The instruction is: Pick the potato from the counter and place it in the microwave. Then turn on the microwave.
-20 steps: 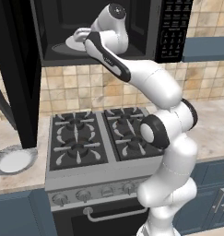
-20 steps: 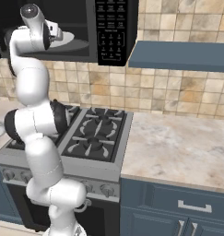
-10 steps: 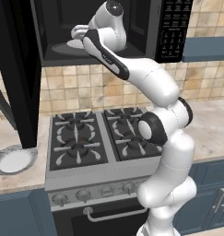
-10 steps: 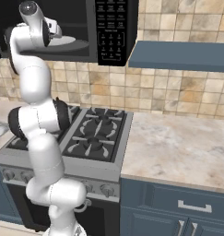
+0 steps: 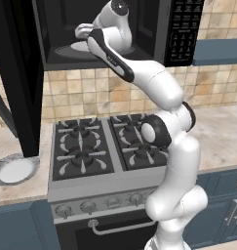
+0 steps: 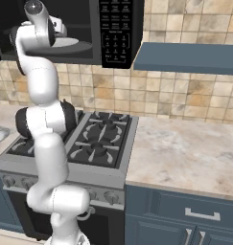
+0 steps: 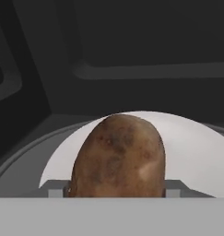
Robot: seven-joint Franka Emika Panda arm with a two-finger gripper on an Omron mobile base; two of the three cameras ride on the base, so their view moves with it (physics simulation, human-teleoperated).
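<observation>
The brown mottled potato (image 7: 118, 159) sits between my fingertips (image 7: 56, 188), low over the white plate on the grey turntable (image 7: 191, 147) inside the black microwave (image 5: 183, 29). My gripper (image 7: 117, 186) is shut on it, one finger against each side. From the base cameras the hand (image 5: 82, 33) reaches up into the open microwave cavity (image 6: 75, 45), over the turntable's edge. The potato itself is hidden by the hand there. The beige counter (image 6: 185, 148) lies right of the stove.
The microwave door (image 5: 12, 73) hangs open at the left, reaching down toward the counter. Its keypad (image 6: 115, 28) is on the right. A black gas stove (image 5: 105, 146) lies below the arm. A white plate (image 5: 13, 171) rests on the left counter.
The hand has shifted slightly left and deeper into the microwave cavity with the potato still in its grip. The jaws have not changed.
</observation>
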